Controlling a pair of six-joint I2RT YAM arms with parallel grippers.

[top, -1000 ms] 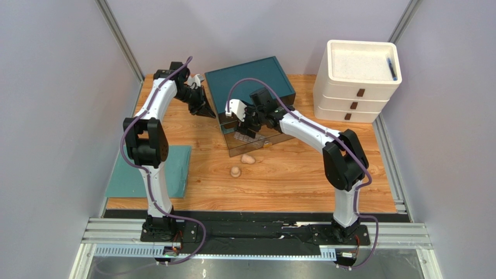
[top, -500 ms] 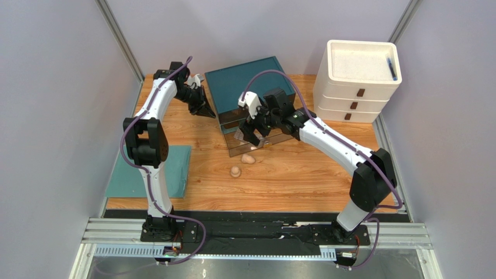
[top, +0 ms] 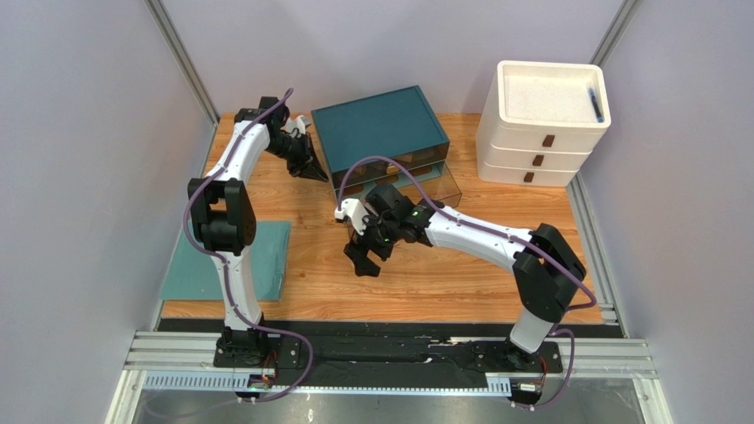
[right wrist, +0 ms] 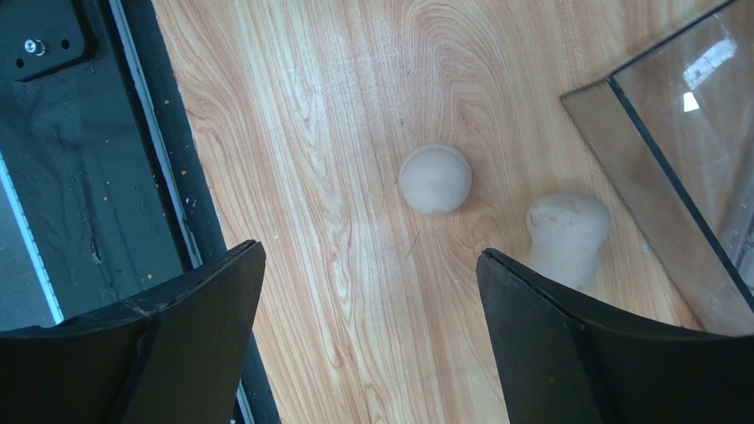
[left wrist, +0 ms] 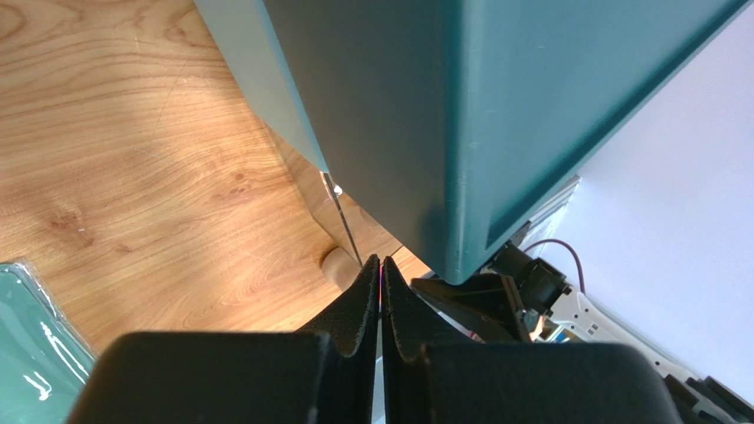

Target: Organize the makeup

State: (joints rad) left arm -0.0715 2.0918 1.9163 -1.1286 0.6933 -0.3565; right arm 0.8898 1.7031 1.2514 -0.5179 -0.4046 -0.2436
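My right claw (right wrist: 370, 291) hangs wide open and empty over the round sponge (right wrist: 434, 179) and the tipped sponge (right wrist: 568, 231). They lie on the counter (right wrist: 292, 132), on the near side of the clear drawer (right wrist: 681, 168). Both look soft, light and squashy, so I'd pinch the fat middle gently. My left claw (left wrist: 380, 269) is shut and empty.

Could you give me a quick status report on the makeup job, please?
Right gripper open, above two sponges on the table, holding nothing. Left gripper shut, empty, beside the teal box. Clear drawer stands close by the sponges.
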